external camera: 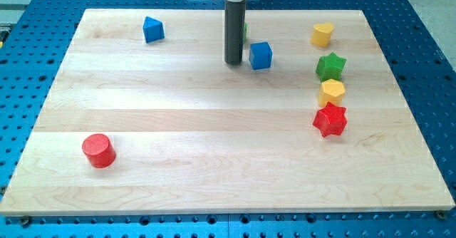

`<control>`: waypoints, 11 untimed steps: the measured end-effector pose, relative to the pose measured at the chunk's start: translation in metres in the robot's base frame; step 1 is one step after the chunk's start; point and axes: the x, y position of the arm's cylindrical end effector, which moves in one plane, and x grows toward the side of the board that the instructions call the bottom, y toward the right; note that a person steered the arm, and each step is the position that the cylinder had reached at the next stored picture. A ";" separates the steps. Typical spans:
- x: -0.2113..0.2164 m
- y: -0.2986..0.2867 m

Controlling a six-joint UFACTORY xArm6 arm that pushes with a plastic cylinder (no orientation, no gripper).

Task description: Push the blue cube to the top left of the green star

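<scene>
Red cylinder [98,151] sits nearest. No pincer on this rig; my tip [234,62] rests just left of blue cube [261,55]. Cube well left of green star [330,66], roughly level; push mostly undone.

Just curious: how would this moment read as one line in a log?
my tip: just left of blue cube | green star: right of cube | push: not finished

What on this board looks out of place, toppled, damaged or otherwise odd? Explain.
Nothing stands out. The blocks all sit flat on the wooden board. One oddity: a sliver of green peeks from behind my rod; its shape cannot be told. My tip sits just left of the blue cube.
</scene>
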 end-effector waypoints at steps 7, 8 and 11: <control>-0.030 0.111; -0.030 0.118; -0.027 0.122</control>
